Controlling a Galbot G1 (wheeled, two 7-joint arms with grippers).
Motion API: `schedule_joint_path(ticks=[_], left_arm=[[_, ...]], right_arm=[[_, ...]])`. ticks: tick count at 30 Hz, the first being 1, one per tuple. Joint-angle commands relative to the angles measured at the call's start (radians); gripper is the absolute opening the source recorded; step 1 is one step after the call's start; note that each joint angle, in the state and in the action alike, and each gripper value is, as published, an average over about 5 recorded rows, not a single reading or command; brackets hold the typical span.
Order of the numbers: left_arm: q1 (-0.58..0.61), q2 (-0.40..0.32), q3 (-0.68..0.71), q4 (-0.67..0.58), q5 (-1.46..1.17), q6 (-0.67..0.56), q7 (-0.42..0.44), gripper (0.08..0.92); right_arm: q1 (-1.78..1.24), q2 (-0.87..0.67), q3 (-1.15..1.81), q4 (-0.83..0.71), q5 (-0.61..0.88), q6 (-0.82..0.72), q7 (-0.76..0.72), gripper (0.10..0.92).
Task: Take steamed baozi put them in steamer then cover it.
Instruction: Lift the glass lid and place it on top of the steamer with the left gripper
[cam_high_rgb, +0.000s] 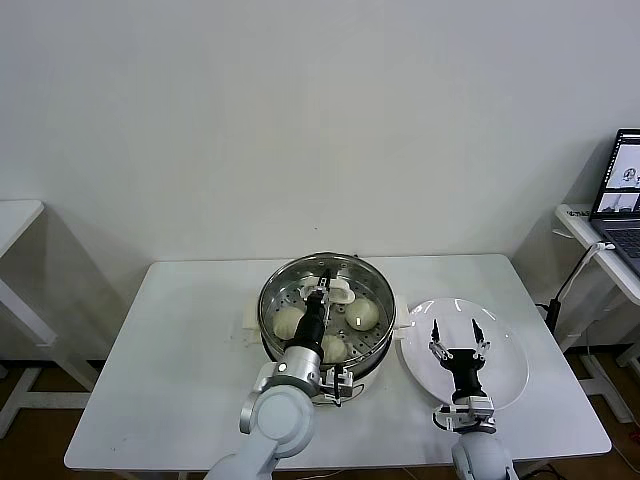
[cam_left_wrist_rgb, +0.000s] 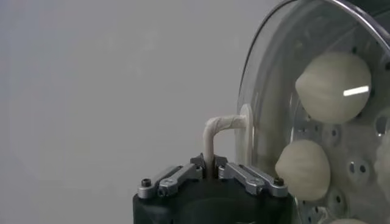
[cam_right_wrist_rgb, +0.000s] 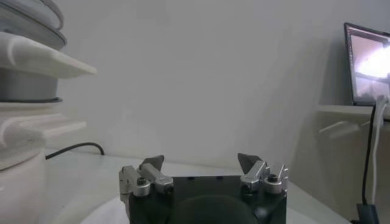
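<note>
Three off-white pinched baozi (cam_high_rgb: 362, 313) show inside the shiny round steel steamer (cam_high_rgb: 275, 292) at table centre. My left gripper (cam_high_rgb: 324, 286) clamps the clear glass cover's (cam_left_wrist_rgb: 271, 91) cream handle (cam_left_wrist_rgb: 214, 129) above it; the covering step seems underway, lowering next. My right gripper (cam_high_rgb: 457, 332) waits, fingers apart, over the white plate (cam_high_rgb: 510, 370).

You see the left pincer (cam_left_wrist_rgb: 211, 172) clamped on the cover's cream handle (cam_left_wrist_rgb: 218, 129) | the glass cover (cam_left_wrist_rgb: 268, 79) sits beyond that handle | through it, two steamed baozi (cam_left_wrist_rgb: 334, 86) on the perforated tray (cam_left_wrist_rgb: 359, 159).

Even bright light, soft shadows
</note>
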Motion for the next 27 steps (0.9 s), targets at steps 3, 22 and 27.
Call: schedule_joint_path(ticks=[3, 22, 27], left_arm=[[-0.002, -0.008, 0.001, 0.019, 0.019, 0.001, 0.009, 0.193], [0.016, -0.013, -0.015, 0.012, 0.033, -0.011, 0.004, 0.252], [0.033, 0.002, -0.018, -0.035, 0.025, -0.009, 0.003, 0.389]], right_arm=[[0.002, 0.001, 0.0, -0.004, -0.004, 0.003, -0.001, 0.823], [0.008, 0.0, -0.006, -0.004, -0.006, 0.003, -0.001, 0.823], [0.008, 0.0, -0.007, -0.005, -0.006, 0.003, -0.001, 0.823]])
